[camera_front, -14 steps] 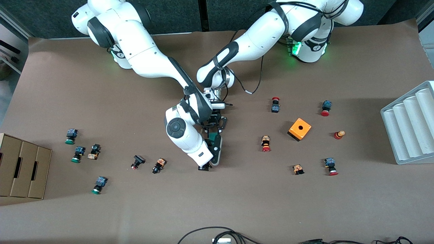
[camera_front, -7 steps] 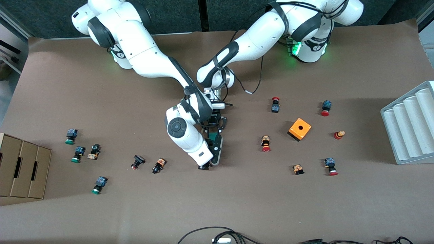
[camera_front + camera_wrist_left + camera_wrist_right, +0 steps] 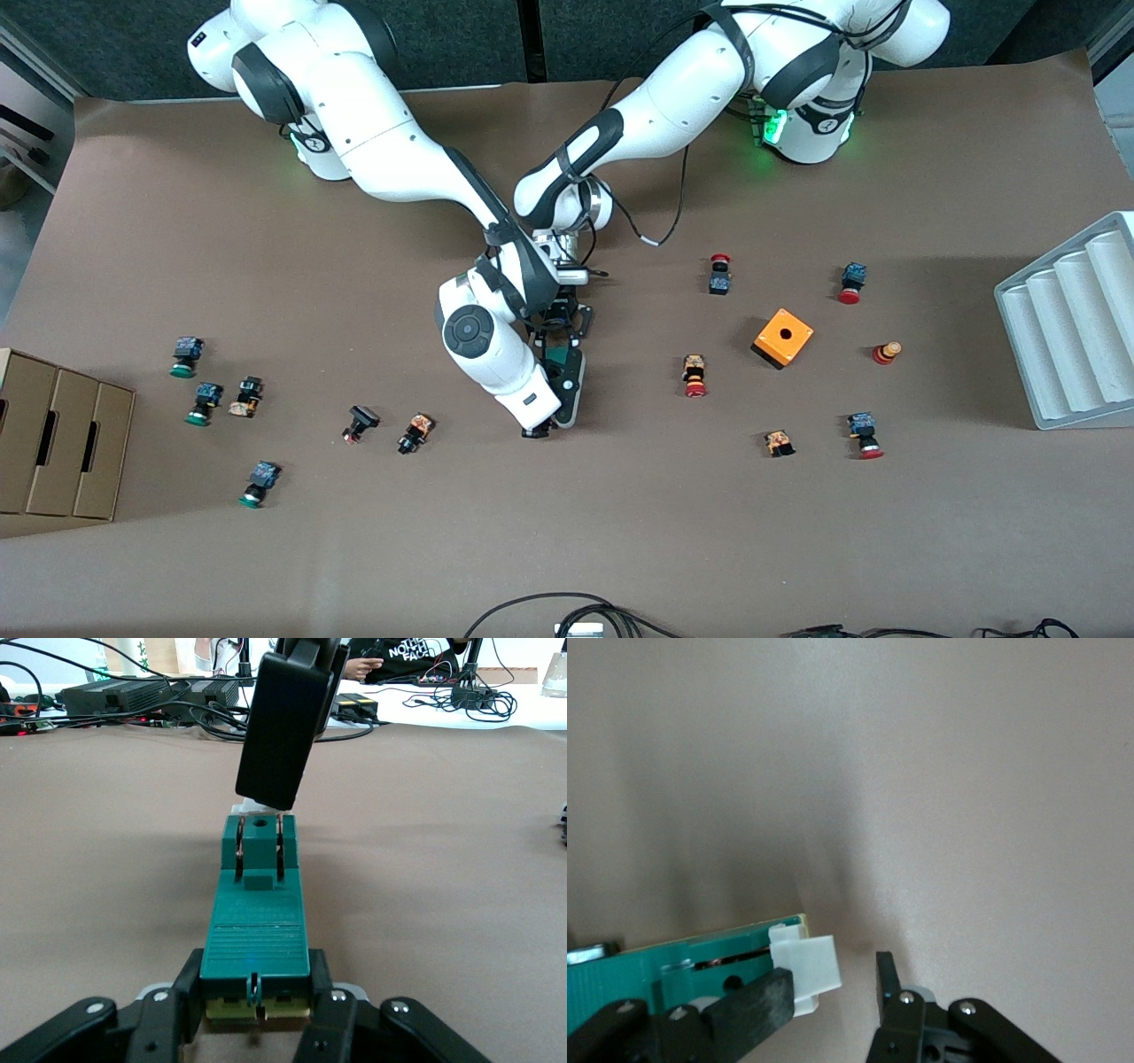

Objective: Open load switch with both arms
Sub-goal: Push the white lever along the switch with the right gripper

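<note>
Front view: we see the load switch [image 3: 564, 383] lying flat on the brown counter [image 3: 620, 532] near its middle, its long axis running almost straight from the robots' bases toward the front camera. Its end with the white tab [image 3: 806, 970] points at that camera. We can read no label on the switch itself; the only writing we make out is "THE NORTH FACE" on a dark garment [image 3: 409, 656] well past the counter's edge in the left wrist view.

The left arm reaches down from its base with the elbow bent, its left pincer [image 3: 558, 335] low over the end of the switch nearest the bases. In the left wrist view its fingers [image 3: 168, 1023] press on both sides of the green body [image 3: 257, 939], closed tight on that end.

The right arm sweeps across in front of the left arm, wrist tipped steeply down, and its right pincer [image 3: 538, 431] sits at the camera-facing end of the switch. In the right wrist view one finger [image 3: 749, 1001] lies against the white tab while the other [image 3: 890, 992] stands clear of it with bare counter between, so the jaws are partly open and grip nothing.

An orange cube with a hole [image 3: 783, 338] lies toward the left arm's end, with small red-capped push-buttons [image 3: 695, 377] around it; green-capped push-buttons [image 3: 204, 403] lie toward the right arm's end, near a cardboard box [image 3: 53, 439]. A grey ribbed tray [image 3: 1072, 328] sits at the left arm's end.
</note>
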